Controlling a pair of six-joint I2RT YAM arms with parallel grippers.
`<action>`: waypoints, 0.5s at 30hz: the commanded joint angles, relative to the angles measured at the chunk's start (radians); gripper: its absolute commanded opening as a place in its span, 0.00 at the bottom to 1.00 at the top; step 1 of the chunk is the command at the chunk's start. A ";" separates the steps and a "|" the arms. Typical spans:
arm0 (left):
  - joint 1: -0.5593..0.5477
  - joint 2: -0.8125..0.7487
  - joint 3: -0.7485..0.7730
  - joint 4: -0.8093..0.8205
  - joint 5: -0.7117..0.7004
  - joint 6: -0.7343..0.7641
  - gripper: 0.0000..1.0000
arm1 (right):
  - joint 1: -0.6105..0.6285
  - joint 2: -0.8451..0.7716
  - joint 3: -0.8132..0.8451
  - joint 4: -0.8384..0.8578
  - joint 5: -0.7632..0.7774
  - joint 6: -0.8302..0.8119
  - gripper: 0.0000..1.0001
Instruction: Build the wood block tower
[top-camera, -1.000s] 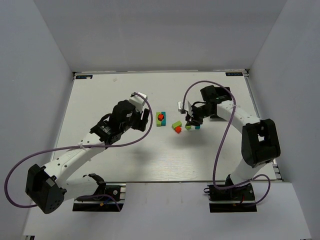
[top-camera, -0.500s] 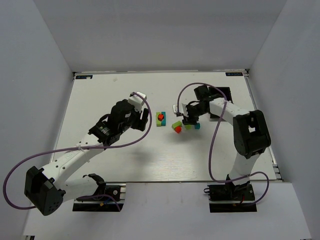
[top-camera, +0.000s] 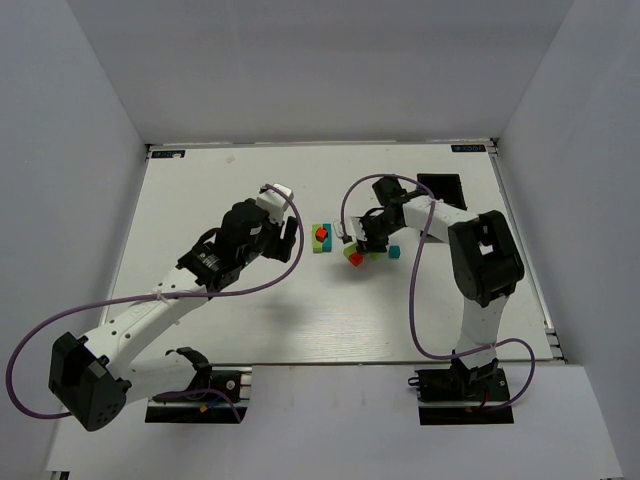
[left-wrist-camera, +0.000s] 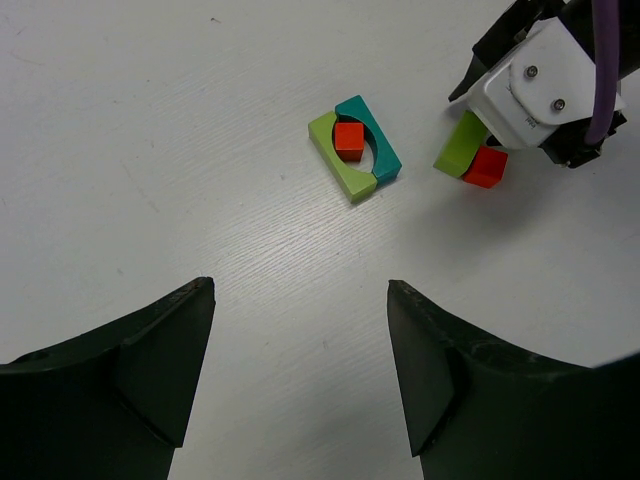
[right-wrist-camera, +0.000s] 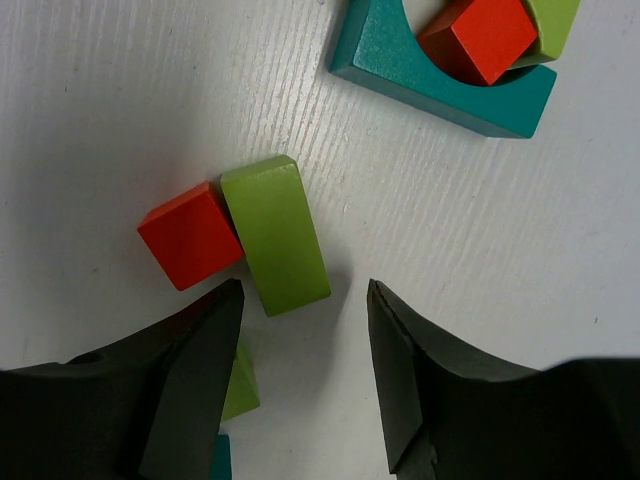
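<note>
No upright column of cubes shows; the blocks lie flat on the table. A teal arch (right-wrist-camera: 400, 70) and a lime arch (left-wrist-camera: 330, 150) lie together around a red cube (left-wrist-camera: 348, 138), also in the top view (top-camera: 321, 237). To their right a loose red cube (right-wrist-camera: 190, 235) touches a green block (right-wrist-camera: 275, 235). A lime piece (right-wrist-camera: 238, 385) and a teal cube (top-camera: 394, 252) lie beside them. My right gripper (right-wrist-camera: 305, 300) is open, low over the table just beside the green block. My left gripper (left-wrist-camera: 300, 330) is open and empty, left of the arches (top-camera: 290, 238).
The white table (top-camera: 200, 190) is walled on three sides. A black rectangular tray (top-camera: 441, 187) lies at the back right. The right arm's purple cable (top-camera: 345, 215) loops over the blocks' area.
My right gripper has come down beside the green block and red cube. The left arm has stayed still.
</note>
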 joint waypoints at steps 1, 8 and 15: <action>0.005 -0.017 -0.003 0.008 0.007 0.005 0.80 | 0.007 0.000 0.037 -0.001 -0.007 -0.033 0.59; 0.005 -0.017 -0.003 0.008 -0.012 0.005 0.80 | 0.029 0.013 0.037 -0.012 -0.013 -0.032 0.50; 0.005 -0.017 -0.003 0.008 -0.021 0.005 0.80 | 0.030 0.023 0.052 -0.047 -0.024 -0.030 0.19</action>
